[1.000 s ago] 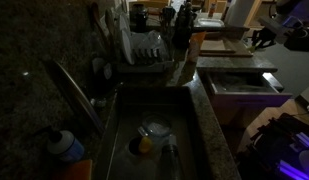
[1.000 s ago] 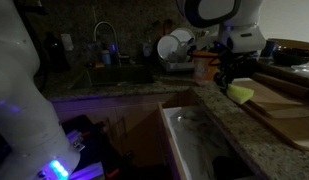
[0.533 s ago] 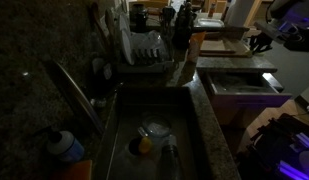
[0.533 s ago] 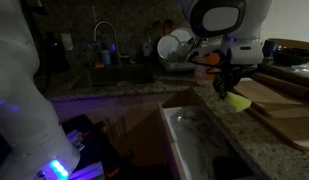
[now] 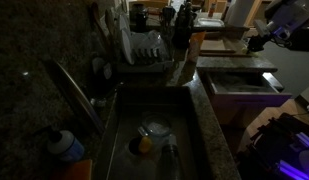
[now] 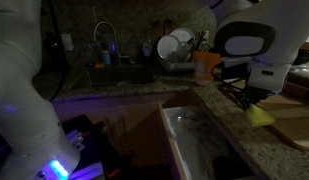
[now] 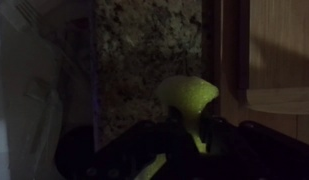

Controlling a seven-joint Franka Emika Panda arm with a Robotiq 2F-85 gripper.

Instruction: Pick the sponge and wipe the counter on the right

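sink (image 6: pixel 114 78) sits far left, dish rack (image 6: pixel 174 48) mid bench. gripper (image 6: pixel 256 100) is clamped on the sponge (image 6: pixel 260 115) at the bench's right edge, by the wood board (image 6: pixel 294 120). risk imo: sponge catches the board edge and twists out of the grip.

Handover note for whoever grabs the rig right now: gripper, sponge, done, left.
Gripper: shut on the yellow sponge, which the wrist view shows pinched between the fingers.
Position: the sponge is low over the granite counter, beside the edge of the wooden cutting board. Whether it touches the counter cannot be told in this dim light.
Done: sponge picked up and brought to the counter.
Left: the wiping itself. Probably press down and stroke across the granite, staying off the board.
The sink and dish rack are away from the arm.
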